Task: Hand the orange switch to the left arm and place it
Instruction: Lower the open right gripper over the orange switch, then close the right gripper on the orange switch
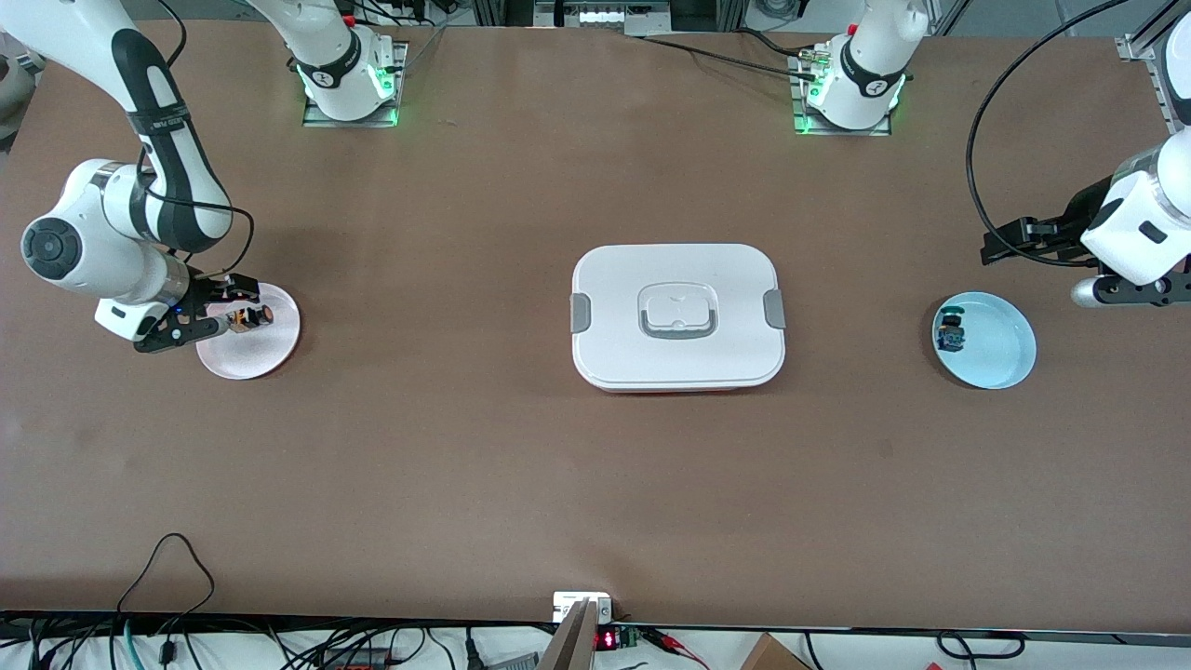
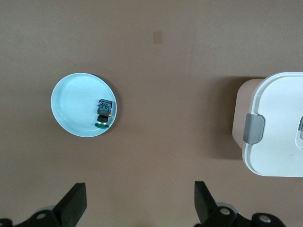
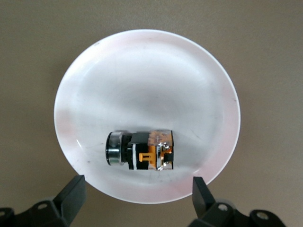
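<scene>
Right arm [image 1: 167, 158]: rises from base along top of front view, bends down at elbow, wrist turned downward. Right gripper [image 1: 223, 312] low over table at right arm's end, fingers [image 3: 71, 196] spread wide, nothing between them. Left arm [image 1: 1149, 214]: mostly out of front view (base and wrist section show), held up at left arm's end of table. Left gripper [image 2: 139, 205] points down, fingers [image 2: 75, 203] wide apart, empty.

Table: I see a wide brown tabletop [image 1: 465, 447], matte and evenly lit.
Near edge: I see black cables [image 1: 167, 577] and a small red display [image 1: 606, 639].
Top edge: I see metal framing [image 1: 595, 14].
</scene>
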